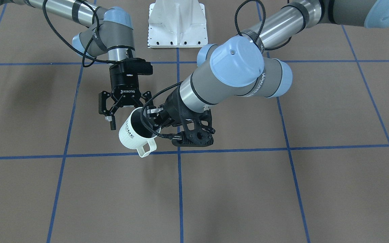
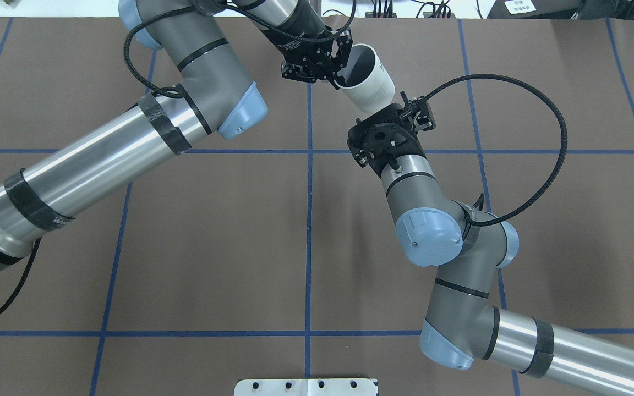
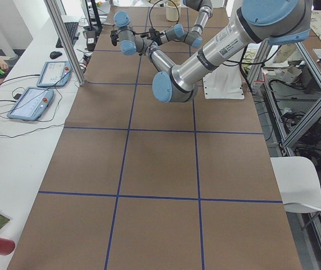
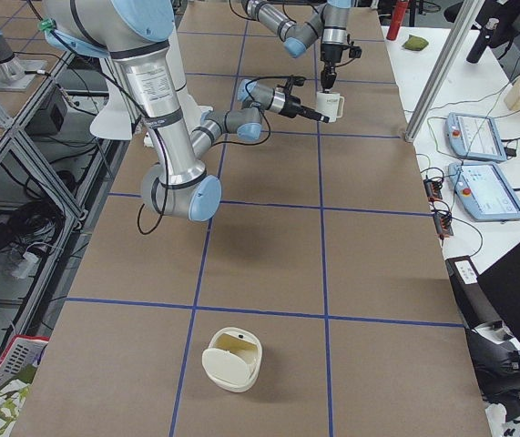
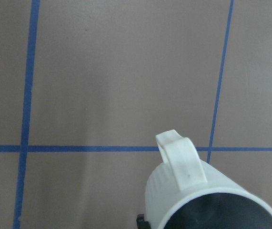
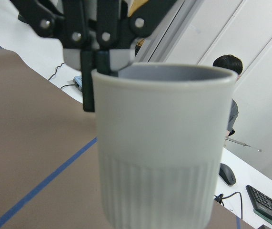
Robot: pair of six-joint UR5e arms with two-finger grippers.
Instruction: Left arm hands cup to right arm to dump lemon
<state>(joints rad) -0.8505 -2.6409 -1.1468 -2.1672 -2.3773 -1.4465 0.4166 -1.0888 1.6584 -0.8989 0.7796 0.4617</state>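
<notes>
Cup (image 1: 132,135): small white mug with smooth upper band, fine vertical ribs on lower body, black "HOME" lettering on side and squared loop handle. Inside dark grey and in shadow; contents cannot be told. Off table, in air, roughly upright, mouth up. Hangs by rim: left gripper (image 1: 151,114) pinches rim wall from above. Handle on far side from pinched spot, pointing away from robot base.

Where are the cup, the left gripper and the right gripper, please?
cup (image 1: 135,139), front-facing view, on its ribbed side wall.
left gripper (image 6: 96,76), right wrist view, between its fingertips at the rim.
right gripper (image 1: 123,119), front-facing view, in the gap between its open fingers.
</notes>
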